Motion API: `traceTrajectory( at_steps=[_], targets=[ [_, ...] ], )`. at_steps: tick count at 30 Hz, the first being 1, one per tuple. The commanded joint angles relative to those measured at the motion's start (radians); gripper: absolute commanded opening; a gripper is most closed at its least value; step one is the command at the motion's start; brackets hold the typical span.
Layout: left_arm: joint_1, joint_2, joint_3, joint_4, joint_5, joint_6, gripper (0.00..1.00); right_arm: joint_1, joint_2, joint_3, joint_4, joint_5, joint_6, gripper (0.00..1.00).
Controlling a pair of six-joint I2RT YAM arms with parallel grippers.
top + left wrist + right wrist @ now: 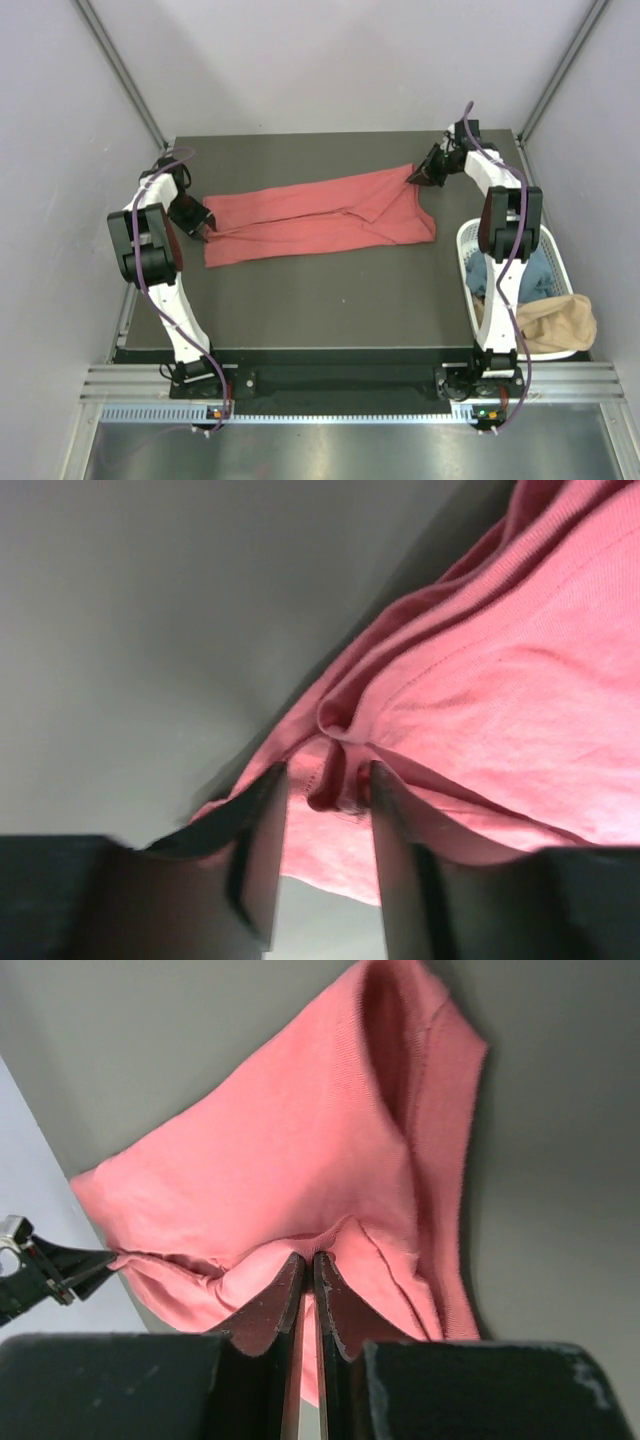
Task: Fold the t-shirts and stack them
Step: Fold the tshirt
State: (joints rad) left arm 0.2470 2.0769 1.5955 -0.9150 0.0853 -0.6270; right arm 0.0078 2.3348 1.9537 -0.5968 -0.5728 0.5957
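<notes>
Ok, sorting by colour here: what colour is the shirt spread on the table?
Plain coral-red t-shirt; best in the top external view.

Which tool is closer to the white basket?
Right. The right tool sits at the far corner of the coral-red t-shirt, just beyond the basket; the left tool is across the table.

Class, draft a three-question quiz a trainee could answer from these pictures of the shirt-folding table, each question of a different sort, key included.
1. True or false: the coral-red t-shirt lies inside the white basket.
2. Which gripper is pinched almost shut on that shirt? A. left gripper B. right gripper C. neither
3. Which colours of shirt wait in the basket?
Key: 1. False; it lies on the table. 2. B; the left gripper's jaws stand apart. 3. The blue t-shirt and the tan t-shirt.
</notes>
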Motion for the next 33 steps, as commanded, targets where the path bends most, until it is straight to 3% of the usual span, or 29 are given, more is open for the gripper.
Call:
traceTrajectory(
  at_steps=[1, 8, 12, 14, 15, 17, 24, 30, 33],
  targets=[
    [-0.002, -0.064, 0.02, 0.008, -0.041, 0.009, 0.45, -0.037, 0.003, 0.05, 0.063, -0.03, 0.029, 0.07],
    [-0.002, -0.196, -0.046, -0.012, -0.067, 0.02, 0.49, -0.048, 0.034, 0.05, 0.164, -0.08, 0.114, 0.11],
    [-0.003, -0.279, -0.107, -0.01, -0.073, 0.019, 0.52, -0.048, 0.073, 0.039, 0.294, -0.162, 0.261, 0.14],
    [-0.003, -0.319, -0.132, -0.013, -0.071, 0.03, 0.53, -0.048, 0.08, 0.045, 0.327, -0.183, 0.294, 0.17],
    [-0.003, -0.328, -0.14, -0.013, -0.062, 0.035, 0.54, -0.048, 0.08, 0.056, 0.321, -0.183, 0.296, 0.25],
    [-0.005, -0.353, -0.166, -0.019, -0.052, 0.046, 0.54, -0.052, 0.081, 0.117, 0.263, -0.156, 0.264, 0.39],
    [-0.003, -0.42, -0.31, 0.048, 0.034, 0.039, 0.46, -0.097, 0.025, 0.249, -0.09, -0.033, -0.015, 0.47],
    [-0.005, -0.422, -0.371, 0.117, 0.114, 0.012, 0.39, -0.059, -0.185, 0.027, -0.213, 0.083, -0.223, 0.5],
    [-0.003, -0.371, -0.355, 0.136, 0.143, 0.003, 0.38, -0.022, -0.285, -0.148, -0.183, 0.09, -0.263, 0.45]
  ],
)
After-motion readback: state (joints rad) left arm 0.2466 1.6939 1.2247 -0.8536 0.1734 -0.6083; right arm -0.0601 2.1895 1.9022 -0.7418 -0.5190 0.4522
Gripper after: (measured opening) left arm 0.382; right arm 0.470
